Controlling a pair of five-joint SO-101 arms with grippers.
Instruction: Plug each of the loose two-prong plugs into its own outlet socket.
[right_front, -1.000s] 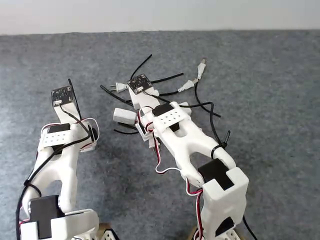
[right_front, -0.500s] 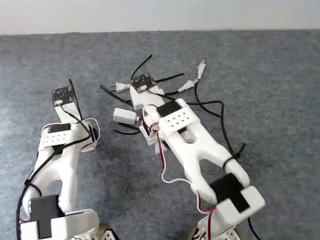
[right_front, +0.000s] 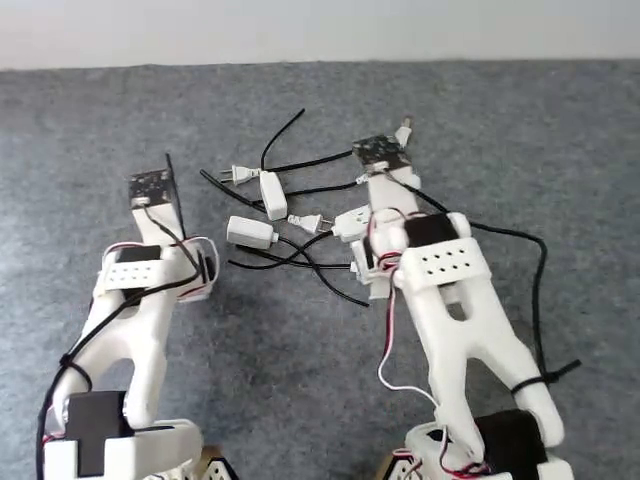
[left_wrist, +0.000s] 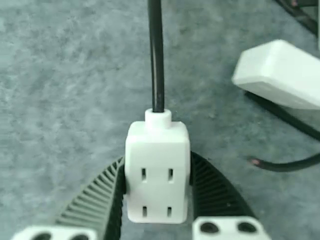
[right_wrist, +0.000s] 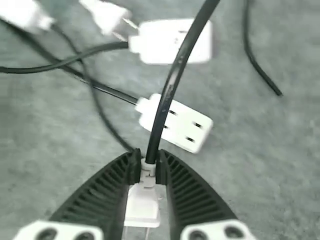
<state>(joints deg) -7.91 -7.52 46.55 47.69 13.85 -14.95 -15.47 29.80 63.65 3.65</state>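
Pinching outlet socket (left_wrist: 156, 145) in left gripper (left_wrist: 156, 172) | right gripper (right_wrist: 146, 161) pinching plug (right_wrist: 142, 210) | cords (right_wrist: 172, 82) tangled between them.

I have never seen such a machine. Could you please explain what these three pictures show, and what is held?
These are two small white robot arms on a grey carpeted surface. One picture looks down on both from above; each of the other two comes from a camera on one arm's wrist. On the surface lie a loose socket, a two-prong plug and black cords. The left pincer holds a socket block on a black cord. The right pincer holds a white plug, also on a black cord.
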